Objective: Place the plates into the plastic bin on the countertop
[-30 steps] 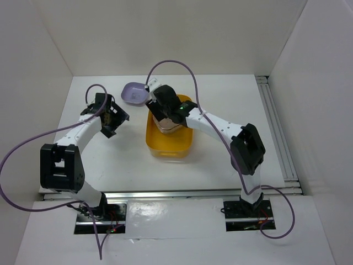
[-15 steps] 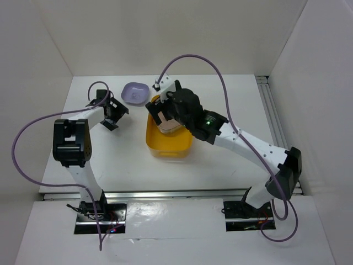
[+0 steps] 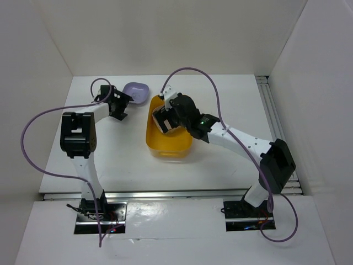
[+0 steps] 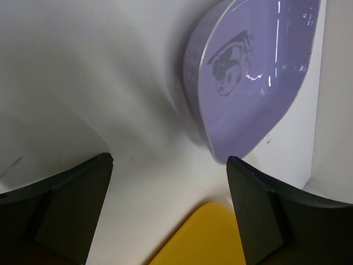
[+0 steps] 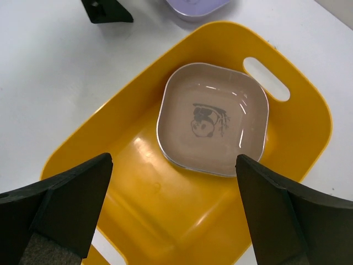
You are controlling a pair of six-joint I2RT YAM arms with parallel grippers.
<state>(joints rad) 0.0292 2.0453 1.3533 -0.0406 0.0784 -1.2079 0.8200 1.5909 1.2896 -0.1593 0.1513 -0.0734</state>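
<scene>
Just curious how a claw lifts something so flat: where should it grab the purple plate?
Probably the upturned rim nearest the open left gripper, coming down from that side, one jaw inside, one outside. The purple plate lies flat, so only its rim offers a hold.

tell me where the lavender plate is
In the top view the lavender plate sits on the countertop, off the far-left corner of the yellow bin, beside the left end effector.

Bare countertop (image 4: pixel 99 83) under wide-spread left gripper (image 4: pixel 169 161), lavender plate (image 4: pixel 248 72) just ahead, yellow bin (image 4: pixel 204 237) alongside.
</scene>
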